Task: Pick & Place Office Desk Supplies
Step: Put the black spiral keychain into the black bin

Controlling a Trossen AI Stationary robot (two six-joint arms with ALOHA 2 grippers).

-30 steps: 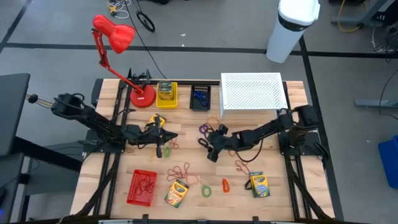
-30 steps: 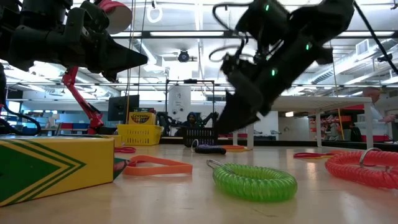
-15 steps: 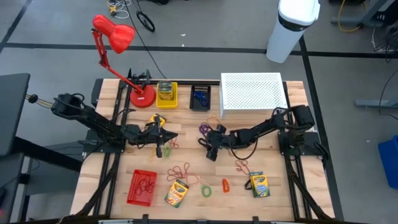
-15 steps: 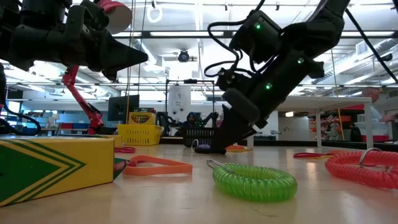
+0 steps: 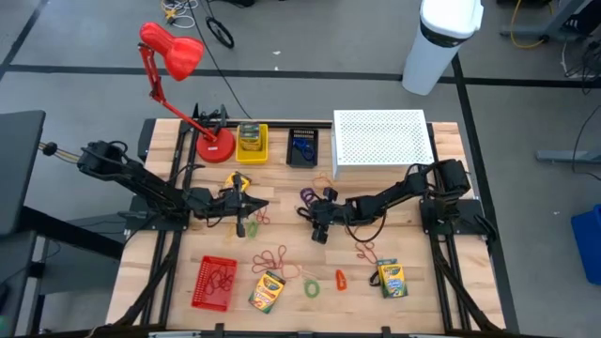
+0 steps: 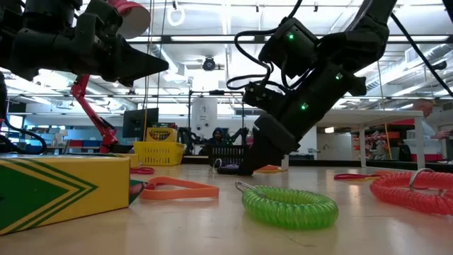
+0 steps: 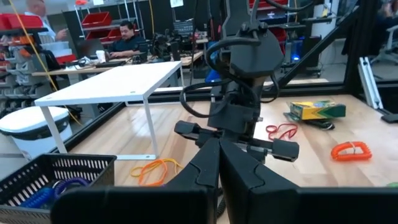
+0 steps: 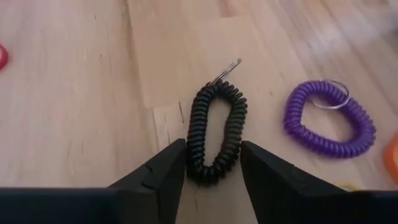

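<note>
Right gripper (image 8: pixel 211 163) down at the tabletop, fingers (image 8: pixel 163 168) straddling the near end of a black coiled wrist loop (image 8: pixel 214 132); jaws partly apart, flanking the coil's two sides, no visible squeeze on it yet. Loop flat on the wood, key ring at the far end pointing away from the pincer. Purple coiled loop (image 8: pixel 328 127) lying just beside, off to one side of the fingers and clear of them.

Best closed slowly and squarely, so both strands of the coil collapse between the pads rather than one slipping out. Tips kept low, at or near the board, since a springy coil likely rolls out from under a high pinch. Straight lift afterwards, with a check that the purple neighbour has not snagged.

Left gripper (image 7: pixel 219 163) clenched, hovering well apart from the right pincer across the table; whether anything sits between its fingers, not possible to say.
</note>
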